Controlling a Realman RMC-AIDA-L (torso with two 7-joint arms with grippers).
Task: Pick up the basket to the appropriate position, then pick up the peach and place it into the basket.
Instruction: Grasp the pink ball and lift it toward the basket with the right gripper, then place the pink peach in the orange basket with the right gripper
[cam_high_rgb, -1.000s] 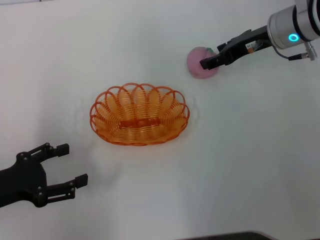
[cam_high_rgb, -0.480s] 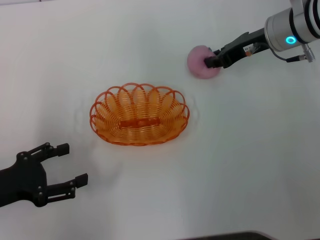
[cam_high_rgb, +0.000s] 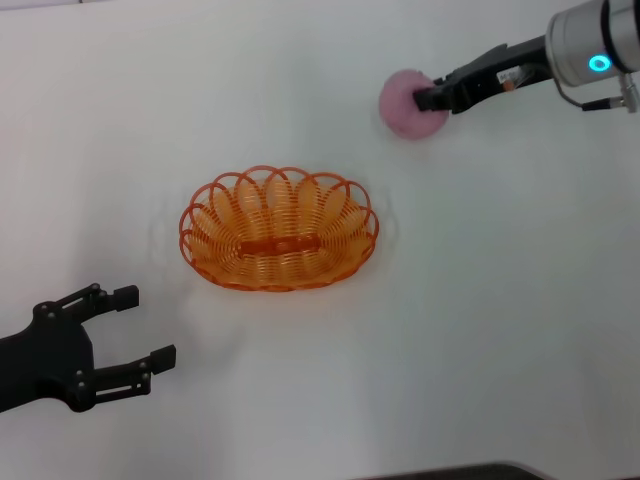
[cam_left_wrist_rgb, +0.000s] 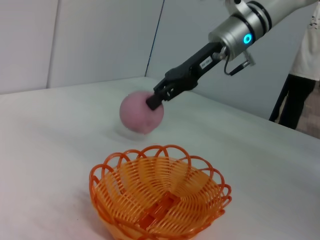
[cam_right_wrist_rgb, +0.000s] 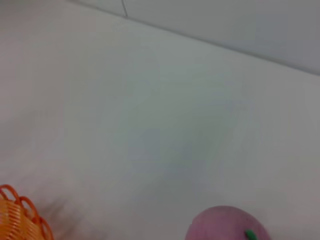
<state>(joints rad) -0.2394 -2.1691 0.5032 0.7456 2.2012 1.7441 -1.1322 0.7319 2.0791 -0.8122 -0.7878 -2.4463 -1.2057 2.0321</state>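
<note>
The orange wire basket (cam_high_rgb: 278, 243) sits upright on the white table (cam_high_rgb: 480, 300), left of centre; it also shows in the left wrist view (cam_left_wrist_rgb: 160, 200) and at the edge of the right wrist view (cam_right_wrist_rgb: 20, 220). The pink peach (cam_high_rgb: 405, 103) is at the back, right of centre. My right gripper (cam_high_rgb: 430, 99) is shut on it and holds it a little above the table, as the left wrist view shows for the peach (cam_left_wrist_rgb: 140, 112) and gripper (cam_left_wrist_rgb: 156, 99). The right wrist view shows the peach (cam_right_wrist_rgb: 227, 225) with its green stem tip. My left gripper (cam_high_rgb: 125, 340) is open and empty, near the front left.
The white table surface spreads around the basket. A grey wall (cam_left_wrist_rgb: 100, 40) stands behind the table, and a person (cam_left_wrist_rgb: 300, 85) stands at the far side in the left wrist view.
My right gripper has closed in on the peach and lifted it slightly, moving it a little farther away. The basket and the left arm have not moved.
</note>
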